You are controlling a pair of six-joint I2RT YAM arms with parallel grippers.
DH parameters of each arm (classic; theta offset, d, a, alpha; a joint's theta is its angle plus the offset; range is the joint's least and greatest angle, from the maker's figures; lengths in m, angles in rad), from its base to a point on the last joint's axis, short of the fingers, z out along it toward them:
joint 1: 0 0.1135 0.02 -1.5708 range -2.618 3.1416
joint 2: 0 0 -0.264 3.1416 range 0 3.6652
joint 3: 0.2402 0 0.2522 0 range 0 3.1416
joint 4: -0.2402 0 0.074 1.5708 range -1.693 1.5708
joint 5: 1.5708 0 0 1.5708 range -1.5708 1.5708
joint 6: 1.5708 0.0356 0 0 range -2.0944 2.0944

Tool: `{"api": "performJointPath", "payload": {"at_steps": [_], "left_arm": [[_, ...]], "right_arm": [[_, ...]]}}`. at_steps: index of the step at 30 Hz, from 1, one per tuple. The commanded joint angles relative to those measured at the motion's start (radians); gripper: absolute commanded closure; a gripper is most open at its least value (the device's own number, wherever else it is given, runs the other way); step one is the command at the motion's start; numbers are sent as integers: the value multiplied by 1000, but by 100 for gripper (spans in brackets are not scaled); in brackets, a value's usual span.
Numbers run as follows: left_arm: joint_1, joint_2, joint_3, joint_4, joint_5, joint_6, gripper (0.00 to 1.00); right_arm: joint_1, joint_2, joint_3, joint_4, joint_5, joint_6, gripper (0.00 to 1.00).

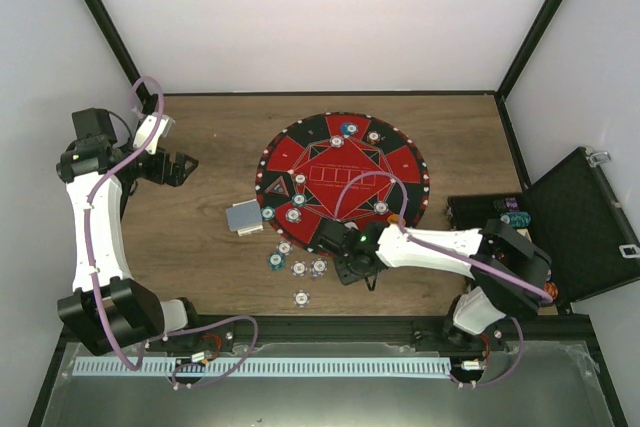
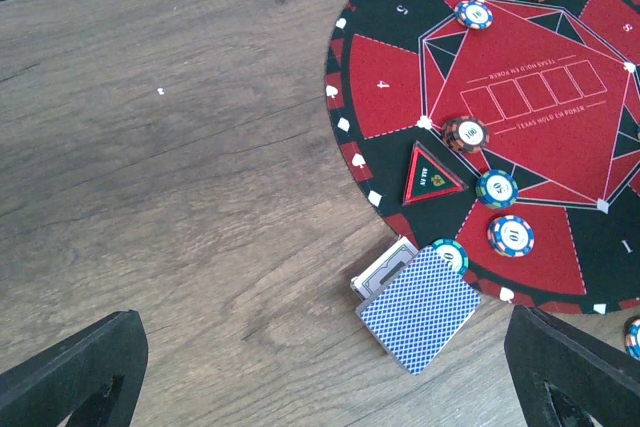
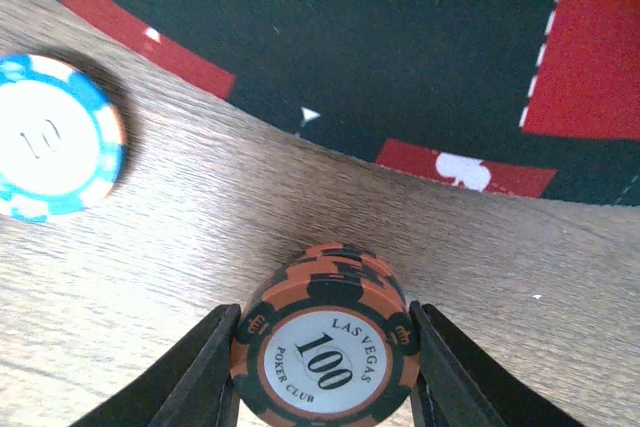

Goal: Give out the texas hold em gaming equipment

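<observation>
R gripper (image 3: 325, 322) clamped on 100 chip stack (image 3: 325, 362)
I see it on desk (image 3: 150, 347) just off mat's (image 3: 400, 37) near edge; L gripper (image 2: 320, 377) wide apart.

Matt wood-grain table (image 2: 180, 197), smooth printed mat (image 2: 395, 117), glossy-faced maroon chip (image 3: 325, 352), smooth patterned-back cards (image 2: 420, 307)

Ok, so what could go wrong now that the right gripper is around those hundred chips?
The right gripper pinches the 100 chip stack only by its rounded edges, so a chip may slip out or the stack splay on lifting. The mat edge lies just beyond; dragging instead of lifting might catch it. The blue 10 chip nearby could get nudged.
</observation>
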Motion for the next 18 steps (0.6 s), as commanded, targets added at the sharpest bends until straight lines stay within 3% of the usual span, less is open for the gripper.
{"api": "performJointPath", "payload": {"at_steps": [1, 8, 18], "left_arm": [[4, -20, 1, -4, 5, 20, 0], [4, -21, -2, -13, 0, 35, 0], [4, -18, 2, -35, -14, 64, 0]], "right_arm": [[-17, -56, 80, -53, 29, -18, 73], [-135, -97, 158, -81, 43, -106, 74], [-420, -27, 192, 18, 6, -282, 75]]}}
